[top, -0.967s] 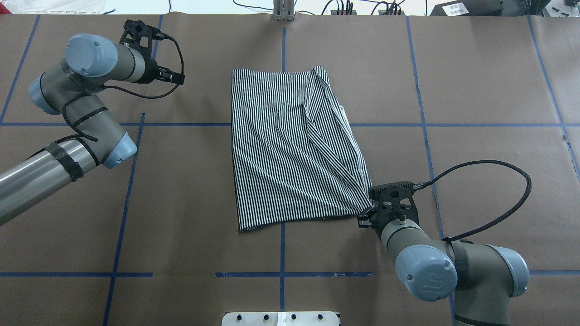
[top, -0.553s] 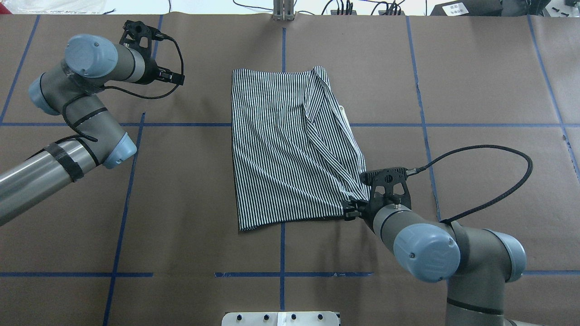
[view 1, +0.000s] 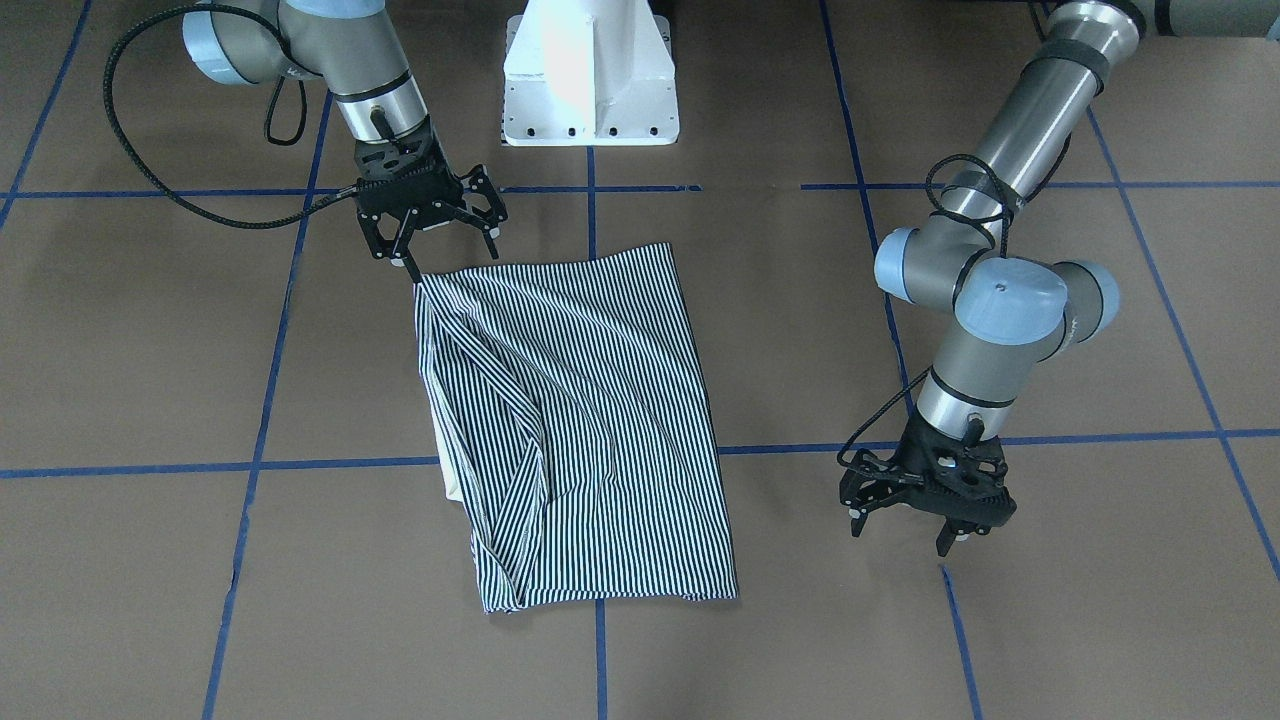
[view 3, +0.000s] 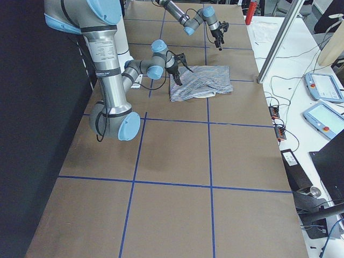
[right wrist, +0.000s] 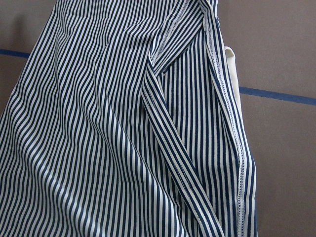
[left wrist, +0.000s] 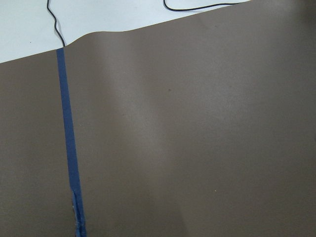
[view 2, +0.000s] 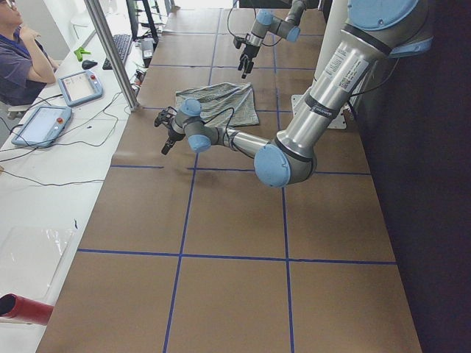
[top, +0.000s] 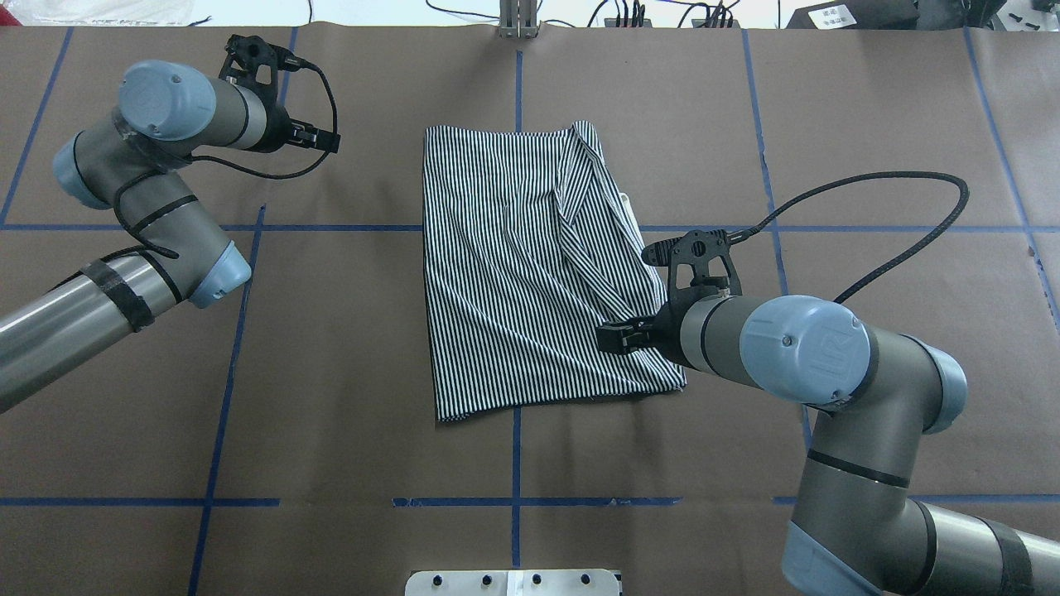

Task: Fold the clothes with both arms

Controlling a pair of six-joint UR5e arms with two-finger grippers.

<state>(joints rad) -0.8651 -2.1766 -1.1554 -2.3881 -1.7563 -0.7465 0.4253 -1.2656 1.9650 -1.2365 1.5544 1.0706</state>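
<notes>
Polo shirt [top: 513,273]: thin navy-and-white stripes. Collar [right wrist: 231,74]: plain cream. Table [top: 894,108]: brown paper with a blue tape grid [top: 894,228]. My left arm [top: 50,319] and right arm [top: 861,472]: grey-silver, light blue joint caps [top: 799,343]. My left gripper [view 1: 900,540], right gripper [view 1: 452,258], cables [top: 903,174]: black. Pedestal [view 1: 590,70]: white.

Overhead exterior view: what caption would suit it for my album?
Striped shirt lies folded on the brown table; right hand hovers open over its edge, left hand sits apart.
</notes>
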